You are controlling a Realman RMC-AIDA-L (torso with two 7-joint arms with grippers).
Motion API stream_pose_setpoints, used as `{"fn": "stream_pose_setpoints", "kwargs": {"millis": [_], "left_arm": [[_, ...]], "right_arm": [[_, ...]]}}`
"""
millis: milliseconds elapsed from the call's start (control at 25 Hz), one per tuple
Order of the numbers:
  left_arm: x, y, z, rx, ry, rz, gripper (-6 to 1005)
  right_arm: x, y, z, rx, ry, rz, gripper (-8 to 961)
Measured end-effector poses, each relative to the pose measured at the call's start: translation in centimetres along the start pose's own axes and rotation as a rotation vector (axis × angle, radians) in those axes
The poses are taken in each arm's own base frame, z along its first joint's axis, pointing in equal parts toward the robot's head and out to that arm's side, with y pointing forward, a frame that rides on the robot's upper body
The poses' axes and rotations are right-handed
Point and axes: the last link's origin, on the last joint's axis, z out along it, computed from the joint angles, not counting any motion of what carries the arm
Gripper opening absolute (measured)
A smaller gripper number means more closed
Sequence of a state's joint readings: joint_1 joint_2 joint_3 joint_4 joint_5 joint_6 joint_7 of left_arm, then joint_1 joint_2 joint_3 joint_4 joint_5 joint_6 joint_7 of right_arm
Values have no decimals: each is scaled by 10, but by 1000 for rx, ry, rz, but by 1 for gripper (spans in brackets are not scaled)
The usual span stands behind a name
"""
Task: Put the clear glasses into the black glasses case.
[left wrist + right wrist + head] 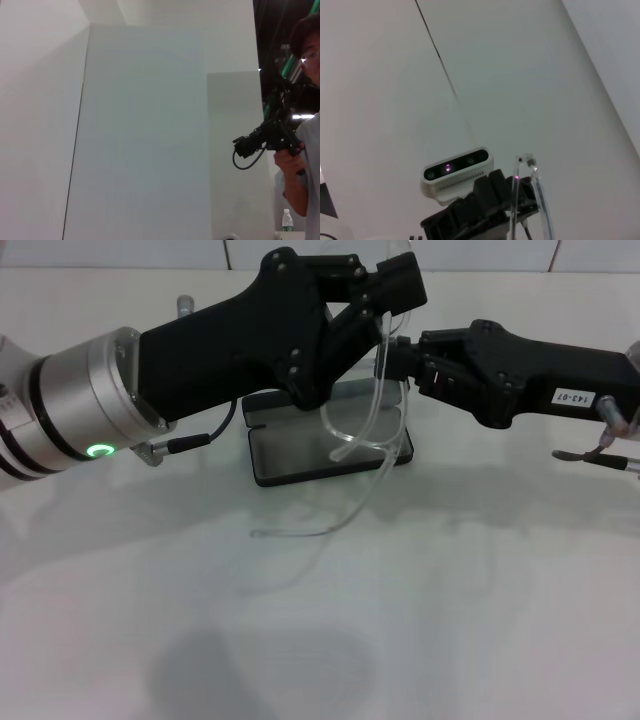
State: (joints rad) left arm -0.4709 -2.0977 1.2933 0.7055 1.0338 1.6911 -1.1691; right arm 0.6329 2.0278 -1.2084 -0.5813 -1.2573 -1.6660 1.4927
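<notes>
Both arms meet above the open black glasses case (330,445), which lies flat at the far centre of the white table (450,620). The clear glasses (375,430) hang in the air between the two grippers, over the case; one thin temple arm trails down toward the near left and hangs clear above the table.

Left gripper (385,290) comes in from the left, closed on the upper part of the frame. Right gripper (395,358) reaches in from the right, against the frame; cannot tell whether its fingers are clamped.

Step in hand, as I judge it: holding or folding the glasses above the case, not yet placed. The next move calls for tucking the loose temple in, then lowering the glasses into the lined tray.
</notes>
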Motion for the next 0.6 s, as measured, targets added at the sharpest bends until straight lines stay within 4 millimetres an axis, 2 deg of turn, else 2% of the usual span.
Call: {"fn": "stream_pose_setpoints", "kwargs": {"millis": [600], "left_arm": [[7, -1, -2, 20, 48, 7, 36]], "right_arm": [[0, -5, -3, 42, -2, -4, 58]]}}
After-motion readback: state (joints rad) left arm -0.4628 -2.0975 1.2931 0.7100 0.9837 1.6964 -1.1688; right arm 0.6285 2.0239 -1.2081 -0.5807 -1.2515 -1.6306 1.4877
